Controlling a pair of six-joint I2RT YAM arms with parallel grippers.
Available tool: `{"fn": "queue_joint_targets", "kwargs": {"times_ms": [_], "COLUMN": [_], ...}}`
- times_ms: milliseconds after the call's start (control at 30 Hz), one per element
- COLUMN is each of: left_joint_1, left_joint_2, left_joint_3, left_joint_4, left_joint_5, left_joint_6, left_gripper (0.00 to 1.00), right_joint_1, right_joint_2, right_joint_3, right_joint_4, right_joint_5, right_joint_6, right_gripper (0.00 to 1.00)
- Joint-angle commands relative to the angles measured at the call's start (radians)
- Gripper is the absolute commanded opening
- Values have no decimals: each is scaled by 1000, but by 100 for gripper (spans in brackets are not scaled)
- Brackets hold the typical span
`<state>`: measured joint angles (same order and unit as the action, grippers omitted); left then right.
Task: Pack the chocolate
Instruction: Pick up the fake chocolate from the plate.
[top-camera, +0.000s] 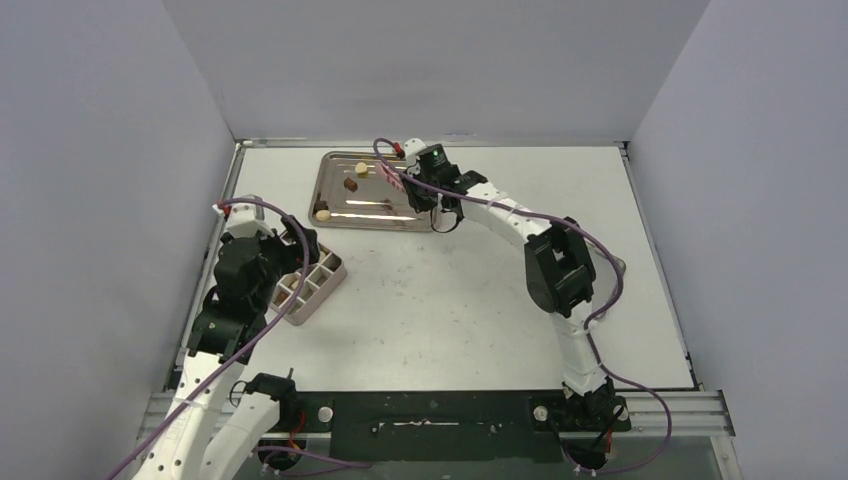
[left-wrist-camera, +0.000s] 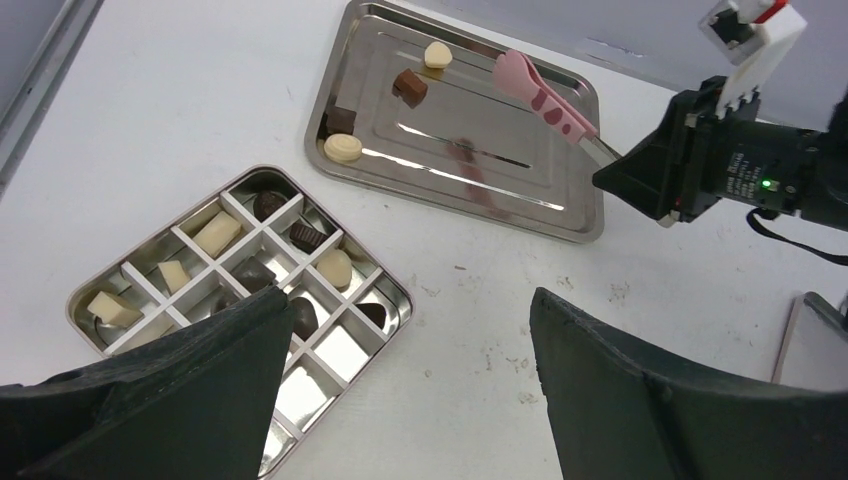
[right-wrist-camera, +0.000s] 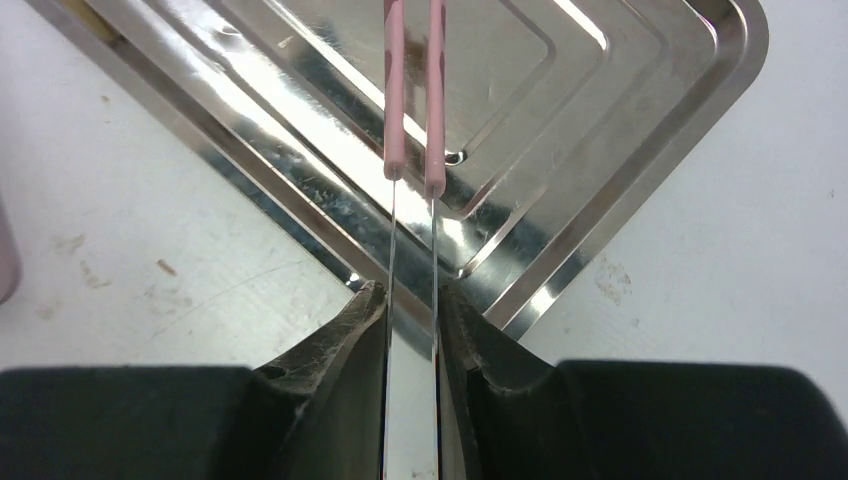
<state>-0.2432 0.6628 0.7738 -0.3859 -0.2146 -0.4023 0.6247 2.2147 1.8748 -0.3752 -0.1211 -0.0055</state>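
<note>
- Your small chocolate chunks (left-wrist-camera: 410, 88) are smooth moulded bites in dark brown, mid brown and cream-white. Some are blocks, some are rounded.
- Four of them lie loose in the shiny rectangular steel tray (left-wrist-camera: 480, 150), which has a stepped rim and rounded corners. A cream piece and a mid brown block lie toward its far side. A dark brown block and a cream round disc lie by its left edge.
- At least nine more sit one to a cell in the square metal box with a grid divider (left-wrist-camera: 335, 350): four cream-white and five dark. Several cells show only bare mirror-like floor.
- Your left finger hides the nearest cells, so you cannot count those.
- The pink-tipped tongs with thin metal arms (left-wrist-camera: 545, 95) reach over the tray's right part, their two tips close together.
- Your right gripper (right-wrist-camera: 412, 295) has its jaws pinching the tongs' two metal arms, one black finger pressed on each side.
- Your left gripper (left-wrist-camera: 410, 330) hangs over the box's far side, its jaws spread wide and holding nothing.
- Box and tray rest apart on the white, lightly scuffed table (left-wrist-camera: 150, 120).
</note>
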Motion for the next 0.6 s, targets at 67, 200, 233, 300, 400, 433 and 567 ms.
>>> {"fn": "queue_joint_targets", "kwargs": {"times_ms": [67,200,233,300,400,433,567], "left_joint_1": [-3,-5,-4,-6,-8,-12,-15], "left_joint_2": [-24,-33,-36,-41,-52,-60,-132], "left_joint_3": [7,18,20,31,59,67,80], "left_joint_4": [7,-2,-2,-6,-27,-34,-63], "left_joint_5": [-31,-65,-77,-108,-175,-197,-332], "left_joint_6": [14,15,19,36,52,52,6], "left_gripper": [85,86,86,86,87,88,94], "right_joint_1": [41,111,135,180,237,256,336], "right_joint_2": [-212,-299,-329,-366,-420,-438,-476], "right_joint_3": [-122,-227,-253,-300,-357,-383,-465], "right_joint_4": [54,66,72,79,91,105,164], "right_joint_5": [-67,-62,-35,2,-1,-5,-30], "right_joint_6": [72,80,82,86,123,140,190], "right_gripper": [0,0,0,0,0,0,0]}}
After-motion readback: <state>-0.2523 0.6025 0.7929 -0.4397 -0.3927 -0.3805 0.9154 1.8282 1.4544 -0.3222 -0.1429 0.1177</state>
